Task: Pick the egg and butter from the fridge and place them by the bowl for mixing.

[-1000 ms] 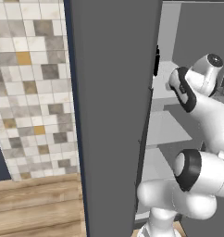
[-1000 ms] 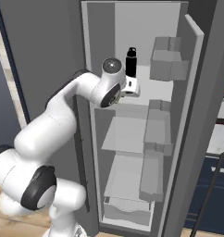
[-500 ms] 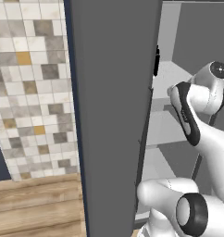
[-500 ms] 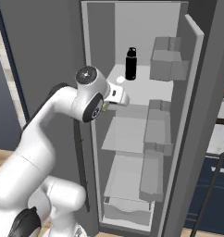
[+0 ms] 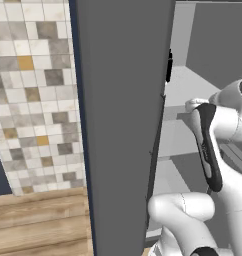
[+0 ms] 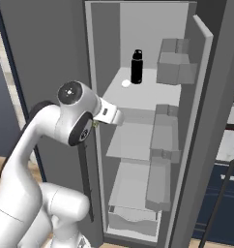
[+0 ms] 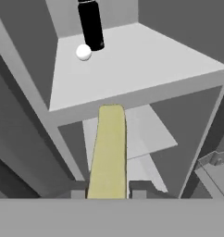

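Butter sat between the two finger tips in the hand view, a pale yellow-green stick running away from the camera toward the shelf edge. Gripper was closed on its near end, tips pressed to both long sides, so the claw stood only as wide as the stick. Judged light and stiff enough to carry but soft on the surface and likely slippery; a hard squeeze could dent it. The hold sat at one end, so the far end could droop or swing when the arm turns; a grip nearer the middle would have been safer.

Egg lay on the upper shelf inside the fridge, just beside the base of a black bottle, apart from the butter. In the right base view it was the small white spot left of the bottle. Judged light, fragile, round and prone to roll; best taken across its middle with a gentle close, approach from the side away from the bottle.

Door stood open, and the closed left-hand door blocked much of the left base view. Door bins hung on the right-hand door.
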Controlling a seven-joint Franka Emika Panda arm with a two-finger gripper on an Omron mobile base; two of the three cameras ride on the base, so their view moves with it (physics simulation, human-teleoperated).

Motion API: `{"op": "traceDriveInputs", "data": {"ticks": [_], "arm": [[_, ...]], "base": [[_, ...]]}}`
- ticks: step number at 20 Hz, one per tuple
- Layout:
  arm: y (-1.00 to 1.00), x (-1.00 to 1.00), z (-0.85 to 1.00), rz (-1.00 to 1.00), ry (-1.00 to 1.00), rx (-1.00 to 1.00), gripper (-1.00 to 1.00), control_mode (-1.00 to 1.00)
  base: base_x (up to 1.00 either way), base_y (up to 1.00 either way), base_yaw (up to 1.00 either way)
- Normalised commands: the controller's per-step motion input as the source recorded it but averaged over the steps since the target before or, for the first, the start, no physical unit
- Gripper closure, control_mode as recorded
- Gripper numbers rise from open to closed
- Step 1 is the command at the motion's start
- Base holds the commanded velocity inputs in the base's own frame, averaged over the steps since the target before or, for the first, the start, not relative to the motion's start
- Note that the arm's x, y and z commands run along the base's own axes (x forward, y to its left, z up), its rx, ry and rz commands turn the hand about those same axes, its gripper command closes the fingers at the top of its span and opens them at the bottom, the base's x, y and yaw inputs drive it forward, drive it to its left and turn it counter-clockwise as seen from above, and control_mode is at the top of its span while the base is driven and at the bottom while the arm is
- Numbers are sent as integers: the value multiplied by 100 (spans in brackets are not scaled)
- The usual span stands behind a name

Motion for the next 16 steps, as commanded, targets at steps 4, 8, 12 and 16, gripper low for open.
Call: {"op": "traceDriveInputs", "data": {"ticks": [4, 8, 12, 16], "arm": [[17, -65, 9, 0, 0, 6, 100, -100], [20, -51, 5, 0, 7, 0, 100, -100], [13, -47, 1, 5, -1, 0, 100, -100], [0, -5, 0, 2, -2, 0, 100, -100]], "base": [[0, 0, 0], [0, 0, 0], [0, 0, 0], [0, 0, 0]]}}
